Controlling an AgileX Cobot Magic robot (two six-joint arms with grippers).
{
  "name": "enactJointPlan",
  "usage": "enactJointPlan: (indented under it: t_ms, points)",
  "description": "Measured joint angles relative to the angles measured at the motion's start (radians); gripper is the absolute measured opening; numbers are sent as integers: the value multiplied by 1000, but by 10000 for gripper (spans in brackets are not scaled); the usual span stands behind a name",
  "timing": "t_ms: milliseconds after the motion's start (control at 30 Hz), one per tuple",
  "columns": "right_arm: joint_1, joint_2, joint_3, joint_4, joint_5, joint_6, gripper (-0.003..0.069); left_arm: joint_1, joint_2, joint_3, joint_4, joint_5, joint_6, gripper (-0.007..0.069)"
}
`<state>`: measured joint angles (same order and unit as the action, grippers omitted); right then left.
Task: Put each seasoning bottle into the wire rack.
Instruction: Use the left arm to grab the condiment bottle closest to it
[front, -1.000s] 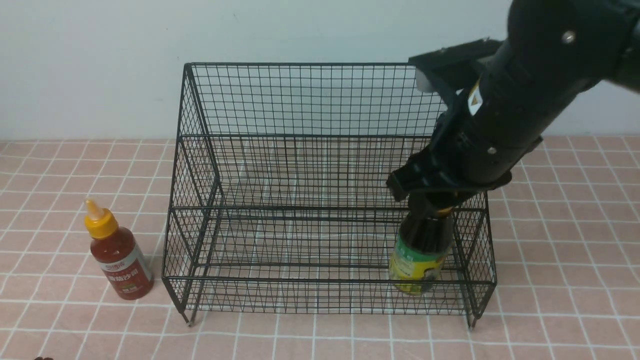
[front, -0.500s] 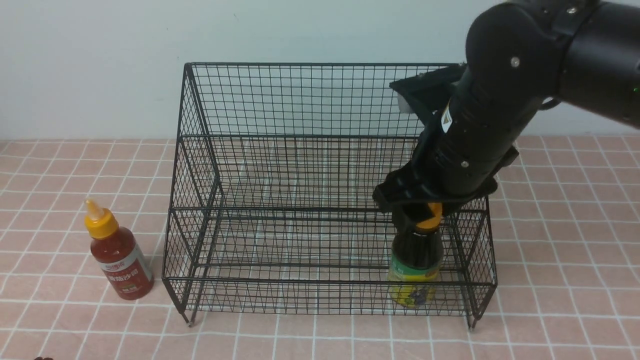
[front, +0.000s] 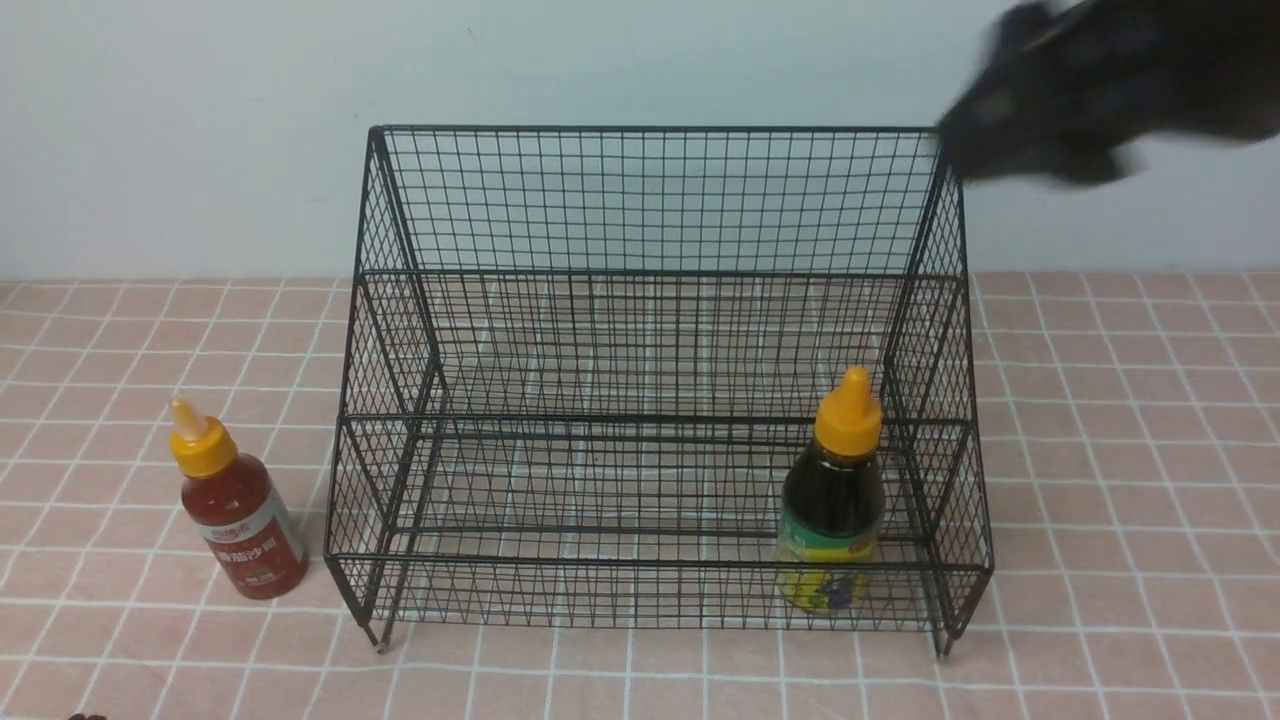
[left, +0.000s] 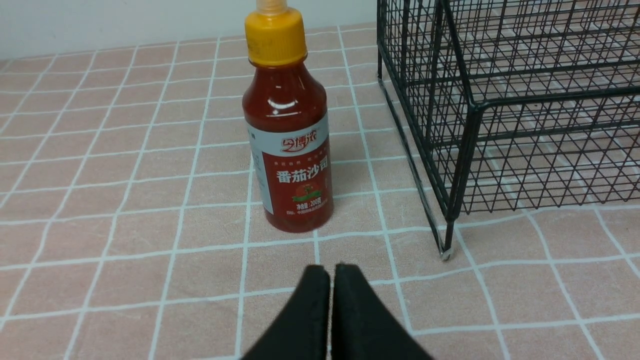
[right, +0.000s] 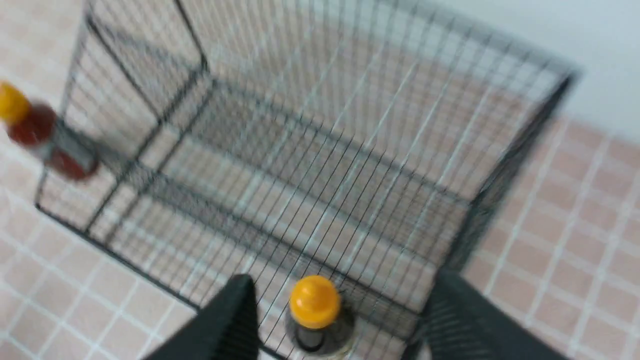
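The black wire rack (front: 660, 200) stands mid-table. The dark-sauce bottle (front: 832, 500) with green-yellow label stands upright on the lower tier at the rack's right end; it shows from above in the right wrist view (right: 315, 305). The red-sauce bottle (front: 240, 515) stands upright on the table left of the rack, also in the left wrist view (left: 292, 145). My right gripper (right: 345, 290) is open and empty, high above the dark bottle; its arm is a blur (front: 1090, 90) at the upper right. My left gripper (left: 327, 272) is shut and empty, a short way in front of the red bottle.
A pink tiled cloth (front: 1120, 450) covers the table, with a pale wall (front: 180, 120) behind. The rack's front left foot (left: 445, 252) stands close to the right of the red bottle.
My right gripper has let go of the dark bottle's cap and risen fast up and to the right, out of the rack. The bottle stays standing on the lower tier.
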<state>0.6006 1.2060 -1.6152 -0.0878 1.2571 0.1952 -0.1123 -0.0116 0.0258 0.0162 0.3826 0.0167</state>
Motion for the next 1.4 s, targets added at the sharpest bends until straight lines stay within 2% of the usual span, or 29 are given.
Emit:
enactJointPlan:
  t_ms: [100,167,200,267,300,333,367,400,467,533,700,900,1233,1300,1400]
  points:
    - [0,-204,59,-69,-2,54,185,0,0,0,0,0,0,-7]
    - [0,-309,116,-97,-14,78,118,0,0,0,0,0,0,-7]
    - [0,-435,194,-122,-73,96,46,0,0,0,0,0,0,-7]
    - [0,-596,335,-153,-211,113,6,0,0,0,0,0,0,-7]
    - [0,-674,416,-165,-298,118,-2,0,0,0,0,0,0,-7]
    - [0,-674,433,-167,-315,119,-4,0,0,0,0,0,0,-7]
    - [0,-822,587,-176,-479,128,-11,0,0,0,0,0,0,-7]
    - [0,-835,622,-176,-497,130,-11,0,0,0,0,0,0,-7]
    - [0,-989,820,-170,-707,137,-12,0,0,0,0,0,0,-7]
    - [0,-1098,971,-164,-845,138,-12,0,0,0,0,0,0,-7]
    - [0,-1220,1222,-163,-1070,150,-12,0,0,0,-1,0,0,-7]
    - [0,-1220,1304,-159,-1118,157,-12,0,0,0,-1,0,0,-7]
    - [0,-1220,1332,-155,-1105,156,-12,0,0,0,-1,0,0,-7]
    - [0,-1220,1332,-134,-1105,127,-12,0,0,0,-1,0,0,-7]
    - [0,-1220,1332,-34,-1103,15,-12,0,0,0,-2,0,0,-7]
